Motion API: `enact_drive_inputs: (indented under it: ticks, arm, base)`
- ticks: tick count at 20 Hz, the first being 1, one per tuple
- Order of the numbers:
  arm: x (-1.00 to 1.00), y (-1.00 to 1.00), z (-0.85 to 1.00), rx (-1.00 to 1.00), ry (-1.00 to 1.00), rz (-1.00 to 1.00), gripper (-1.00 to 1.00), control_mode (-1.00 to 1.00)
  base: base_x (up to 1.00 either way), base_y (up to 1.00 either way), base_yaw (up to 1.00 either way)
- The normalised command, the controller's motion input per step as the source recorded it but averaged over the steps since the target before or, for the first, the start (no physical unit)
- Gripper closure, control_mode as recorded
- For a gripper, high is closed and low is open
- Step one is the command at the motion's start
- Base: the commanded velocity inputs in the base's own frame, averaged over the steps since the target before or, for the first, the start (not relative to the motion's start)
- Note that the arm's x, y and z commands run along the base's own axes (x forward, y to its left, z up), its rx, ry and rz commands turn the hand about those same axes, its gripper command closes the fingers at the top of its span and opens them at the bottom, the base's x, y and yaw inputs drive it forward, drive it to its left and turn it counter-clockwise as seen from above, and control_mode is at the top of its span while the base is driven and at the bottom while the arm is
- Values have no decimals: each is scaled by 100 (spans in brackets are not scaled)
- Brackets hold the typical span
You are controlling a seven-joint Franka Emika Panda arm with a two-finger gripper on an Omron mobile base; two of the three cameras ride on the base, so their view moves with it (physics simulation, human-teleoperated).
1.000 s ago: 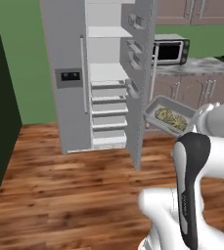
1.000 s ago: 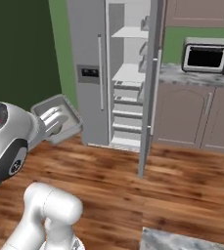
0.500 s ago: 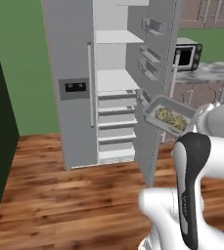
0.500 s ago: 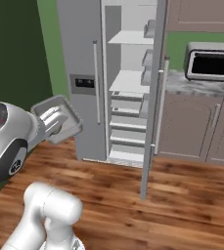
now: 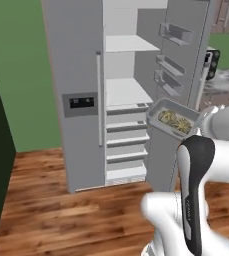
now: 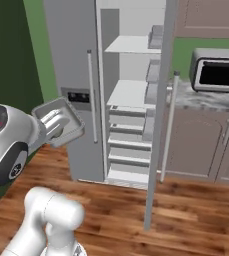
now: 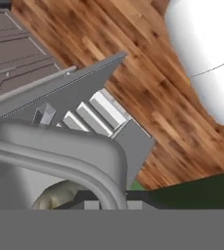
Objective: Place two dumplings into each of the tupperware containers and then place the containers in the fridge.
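The pincer [image 7: 106, 204] is clamped fully down on the near rim of the grey tub [image 5: 173, 119], which it carries roughly level at about mid-shelf height. A pale dumpling [image 7: 55, 197] shows just under the rim beside the fingers, and from the left base camera tan-green lumps lie inside the tub; their count cannot be told.

Over the last second the whole scene has grown and slid in both base views: the base has driven toward the fridge [image 5: 76, 75], while the tub has kept its place on the arm. That reads as the carrying leg of the second half of the task, with this tub filled and on its way in. The other tub's whereabouts cannot be told here.

Below the pincer lies a brown plank floor [image 5: 61, 215]. Just ahead of it the fridge door [image 6: 158, 115] stands swung wide, its edge toward the robot and its racks facing the compartment. Beyond the tub are white shelves [image 5: 126, 92] above and drawers [image 5: 126, 145] below; the broad shelf near tub height looks the likely spot. Farther off, to the right past the door, a bench [image 6: 206, 100] with brown cabinets carries a microwave [image 6: 218, 70]. Green wall [image 5: 16, 75] lies behind.
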Motion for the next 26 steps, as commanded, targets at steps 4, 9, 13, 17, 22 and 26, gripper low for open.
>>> enact_drive_inputs:
  ticks: [4,9,13,17,22,26]
  arm:
    - [0,0,0,0,0,0,100,100]
    - [0,0,0,0,0,0,100,100]
    - [0,0,0,0,0,0,100,100]
    - [0,0,0,0,0,0,100,100]
    - [0,0,0,0,0,0,100,100]
    - [0,0,0,0,0,0,100,100]
  base:
    - [69,22,-7]
    - [66,17,-8]
    - [71,20,-7]
    - [75,15,-7]
    - [66,7,-4]
    - [51,0,0]
